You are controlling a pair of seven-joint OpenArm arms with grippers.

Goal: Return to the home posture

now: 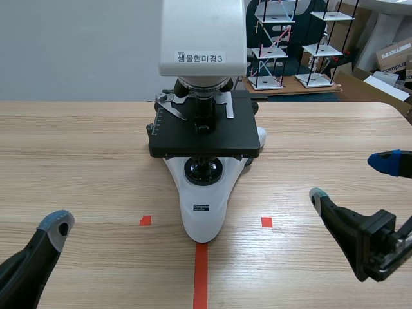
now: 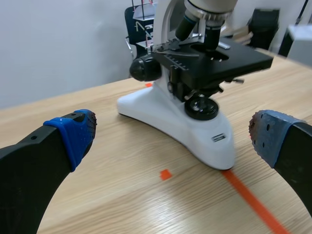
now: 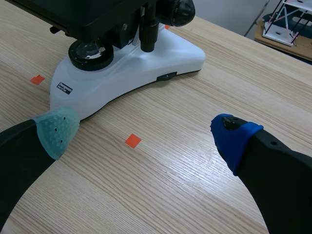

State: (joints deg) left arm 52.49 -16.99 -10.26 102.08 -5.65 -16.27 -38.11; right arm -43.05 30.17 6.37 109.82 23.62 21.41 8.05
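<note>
A white microscope (image 1: 205,199) with a black stage (image 1: 206,132) stands at the table's middle, its base on the orange-red tape line. My left gripper (image 2: 170,141) is open and holds nothing, low over the table in front of and to the left of the microscope (image 2: 165,114). In the scene view only one of its pads (image 1: 56,225) shows, at the near left. My right gripper (image 1: 354,179) hovers open and empty at the near right. The microscope base (image 3: 131,73) lies ahead of the right gripper (image 3: 145,134), well apart from both fingers.
The wooden table (image 1: 84,161) stretches wide on both sides of the microscope. Behind its far edge stand wire model racks (image 1: 270,45) and cardboard boxes (image 1: 393,58). A grey wall fills the back left.
</note>
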